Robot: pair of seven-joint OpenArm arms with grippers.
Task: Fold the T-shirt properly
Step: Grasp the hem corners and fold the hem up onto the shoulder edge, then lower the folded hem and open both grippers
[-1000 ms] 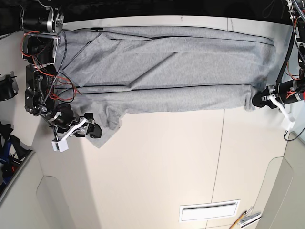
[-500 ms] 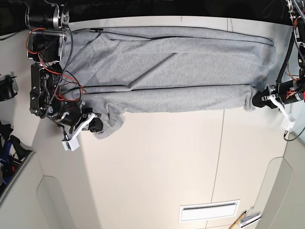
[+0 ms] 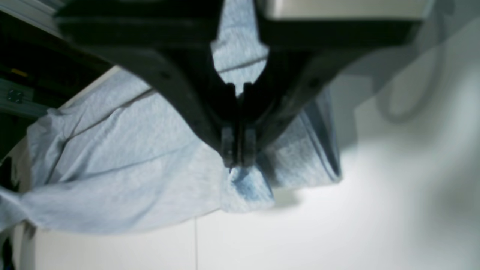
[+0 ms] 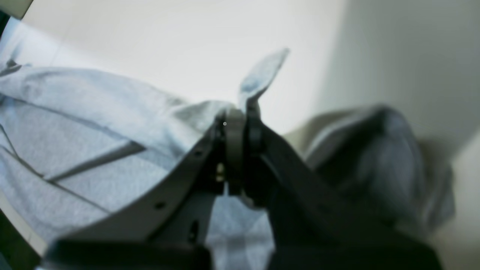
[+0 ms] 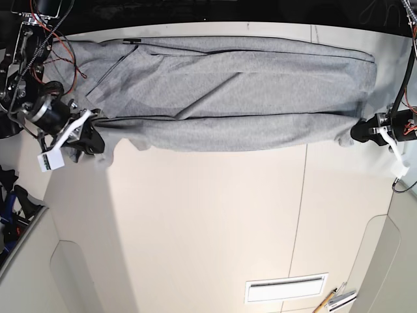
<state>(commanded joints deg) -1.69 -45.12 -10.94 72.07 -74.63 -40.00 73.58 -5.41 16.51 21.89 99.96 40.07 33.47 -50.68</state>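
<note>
From the left end of the T-shirt, which lies stretched along the far edge of the table, my right gripper has its jaws closed tight on a pinch of the near hem, a little tab of cloth poking out past the fingertips. Across the shirt's body the grey cotton sags in long lengthwise creases; I judge it light, limp and prone to slipping, so corners and hems are the places to hold. At its right end my left gripper is clamped shut on the near corner.
</note>
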